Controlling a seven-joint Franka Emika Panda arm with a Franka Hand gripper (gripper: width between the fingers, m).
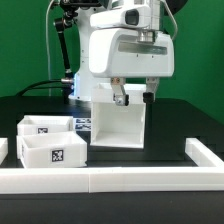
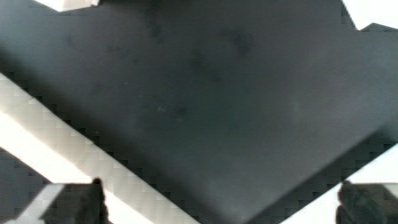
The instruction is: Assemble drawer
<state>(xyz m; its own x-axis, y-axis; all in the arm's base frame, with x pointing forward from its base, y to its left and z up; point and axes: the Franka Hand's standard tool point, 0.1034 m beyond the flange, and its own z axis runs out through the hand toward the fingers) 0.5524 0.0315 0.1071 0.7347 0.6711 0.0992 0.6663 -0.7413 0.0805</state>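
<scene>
The white hollow drawer housing (image 1: 118, 128) stands upright on the black table, near the middle of the exterior view. My gripper (image 1: 133, 96) hovers over the bare table in front of it, with its fingers spread and nothing between them. In the wrist view the two dark fingertips (image 2: 71, 205) sit far apart at the frame's edge, and my gripper (image 2: 222, 208) looks down on a dark surface framed by white edges of the border wall. Two small white trays with square markers lie at the exterior view's left, one (image 1: 47, 127) behind the other (image 1: 52, 150).
A long low white border wall (image 1: 120, 178) runs along the table's front edge, with a raised end at the exterior view's right (image 1: 205, 155). The arm's white body (image 1: 110, 45) rises behind the housing. A green wall is behind.
</scene>
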